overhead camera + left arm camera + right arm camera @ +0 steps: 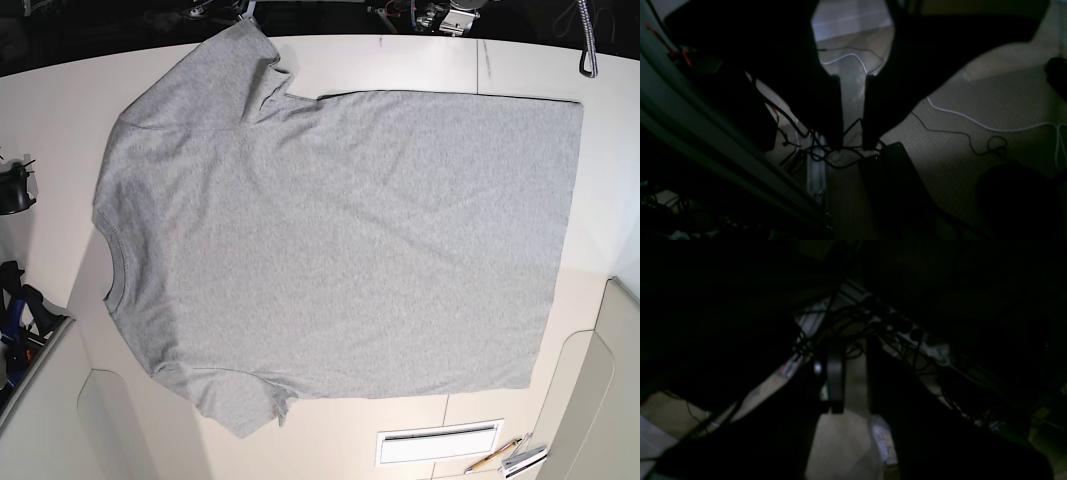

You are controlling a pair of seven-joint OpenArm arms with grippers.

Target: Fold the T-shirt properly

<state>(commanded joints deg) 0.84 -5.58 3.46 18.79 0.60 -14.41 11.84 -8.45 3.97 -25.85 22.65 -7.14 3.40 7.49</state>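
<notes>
The heather-grey T-shirt (340, 240) lies spread flat on the white table (520, 65) in the base view, plain side up. Its ribbed neck is at the left, its hem at the right, and one sleeve points to the top left, the other to the bottom left. Neither gripper shows in the base view. In the dim left wrist view my left gripper (853, 145) hangs over carpet and cables, open, with nothing between its fingers. My right gripper (853, 346) is also open and empty in the very dark right wrist view. The shirt is out of both wrist views.
A white slotted plate (440, 443) and some pens (510, 457) sit near the table's front edge. A black device (15, 190) stands off the left edge. Below the table are loose cables (960, 116), a metal frame rail (706, 133) and a power strip (907, 328).
</notes>
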